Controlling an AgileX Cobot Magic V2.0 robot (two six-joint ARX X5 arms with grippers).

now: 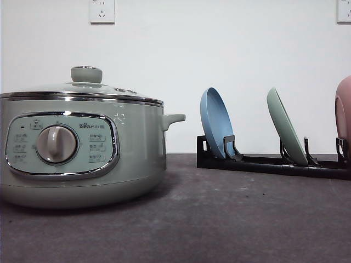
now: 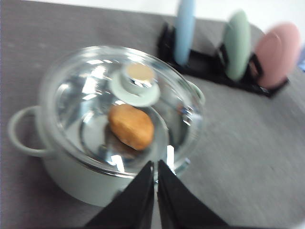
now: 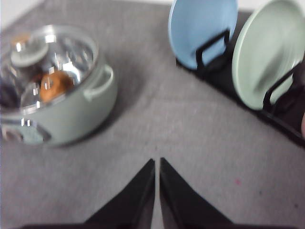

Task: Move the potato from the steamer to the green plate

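Nothing is done yet: the lumpy orange-brown potato (image 2: 131,126) sits under the glass lid (image 2: 95,90) of the sage-green steamer (image 1: 82,159), the mint-green plate (image 1: 286,133) stands racked near the worktop's far edge, and both grippers (image 2: 156,167) (image 3: 157,164) hover with jaws pressed together, empty.

Left tool (image 2: 156,179) and right tool (image 3: 157,176) both closed, empty

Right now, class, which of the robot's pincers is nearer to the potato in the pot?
Left. The left pincer hangs shut just above the pot, close to the potato under the glass lid. The right pincer sits off over bare table, toward the plate rack.
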